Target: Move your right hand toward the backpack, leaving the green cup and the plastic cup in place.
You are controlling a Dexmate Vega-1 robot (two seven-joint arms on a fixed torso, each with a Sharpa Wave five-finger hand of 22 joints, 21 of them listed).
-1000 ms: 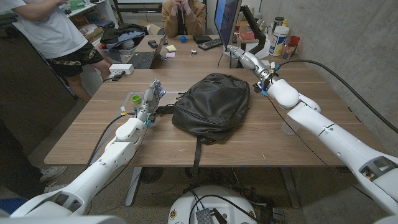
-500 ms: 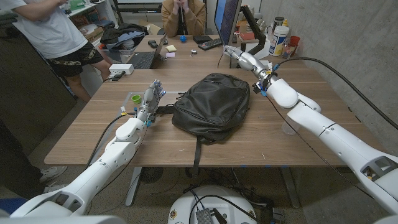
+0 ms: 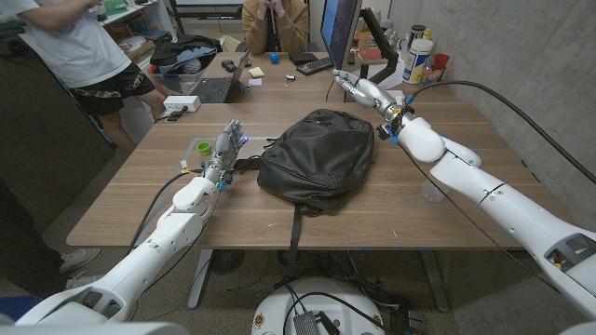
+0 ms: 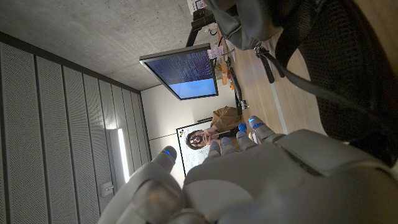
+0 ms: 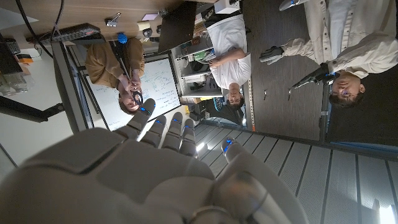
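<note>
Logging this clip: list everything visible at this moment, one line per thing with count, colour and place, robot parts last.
backpack: one, black, flat at the table's middle.
green cup: one, green, left of the backpack, beside the left hand.
plastic cup: one, clear, under the right arm.
table: one, brown wood.
laptop: one, dark, open, far side.
monitor: one, lit blue screen, far side.
bottles: a few, white and red, far right corner.
people: one seated behind the table, two standing far left.
left hand: grey, empty, fingers apart, left of the backpack.
right hand: grey, empty, raised beyond the backpack's far end.
</note>
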